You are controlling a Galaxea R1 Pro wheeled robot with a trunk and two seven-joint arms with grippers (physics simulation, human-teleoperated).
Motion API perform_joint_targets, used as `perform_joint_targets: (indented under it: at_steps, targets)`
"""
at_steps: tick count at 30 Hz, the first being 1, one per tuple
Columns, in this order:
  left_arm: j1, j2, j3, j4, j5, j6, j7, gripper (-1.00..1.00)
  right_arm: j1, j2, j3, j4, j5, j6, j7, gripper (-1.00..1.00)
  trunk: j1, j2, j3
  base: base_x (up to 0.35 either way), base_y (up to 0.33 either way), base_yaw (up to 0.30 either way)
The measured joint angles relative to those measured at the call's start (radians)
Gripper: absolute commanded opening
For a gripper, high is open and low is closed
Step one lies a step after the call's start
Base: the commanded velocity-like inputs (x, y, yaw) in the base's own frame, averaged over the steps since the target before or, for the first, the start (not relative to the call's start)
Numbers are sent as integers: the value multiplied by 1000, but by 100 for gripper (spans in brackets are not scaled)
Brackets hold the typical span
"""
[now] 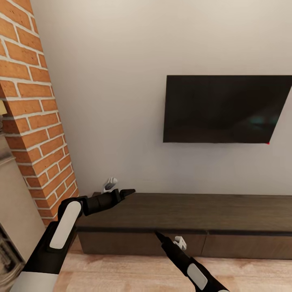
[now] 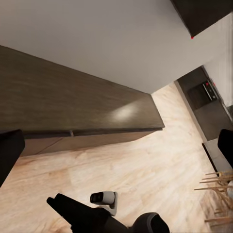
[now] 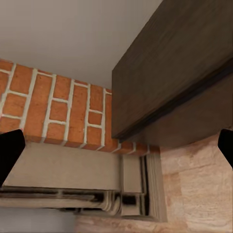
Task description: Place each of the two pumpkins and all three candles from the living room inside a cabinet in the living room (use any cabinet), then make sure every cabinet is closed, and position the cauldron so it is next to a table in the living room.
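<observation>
1. The cabinet (image 1: 182,211) runs along the wall under the TV (image 1: 225,108); drawer fronts look flush, top bare.
2. Its left end sits just beside the brick fireplace (image 1: 34,121); narrow gap there.
3. Left pincer (image 1: 123,192) hangs over the cabinet's left top edge; can't tell if open or closed.
4. Right pincer (image 1: 160,236) is in front of the drawer face, tip near its upper edge; state unclear too.
5. Wood floor (image 2: 145,165) in front lies open.

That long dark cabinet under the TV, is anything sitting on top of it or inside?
The cabinet has a bare top where visible; the left arm covers its near-left corner. Its drawers look shut, so whatever is inside is hidden.
</observation>
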Motion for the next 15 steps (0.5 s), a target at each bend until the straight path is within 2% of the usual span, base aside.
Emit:
perform_joint_targets:
  at_steps: [3, 6, 12, 15]
  targets:
    - [0, 2, -1, 0, 2, 1, -12, 100, 0, -1, 0, 3, -3, -1, 66, 100, 12, -21, -9, 0, 0, 0]
    - [0, 3, -4, -1, 2, 1, -15, 100, 0, -2, 0, 3, -5, -1, 87, 100, 23, -42, -19, 0, 0, 0]
    - [0, 0, -45, -1, 3, 0, -15, 100, 1, -3, -1, 4, -8, -1, 99, 100, 46, -84, -38, 0, 0, 0]
    - [0, -1, -50, -1, 2, 0, -15, 100, 1, -4, -9, 4, -15, -1, 102, 100, 58, -105, -47, 0, 0, 0]
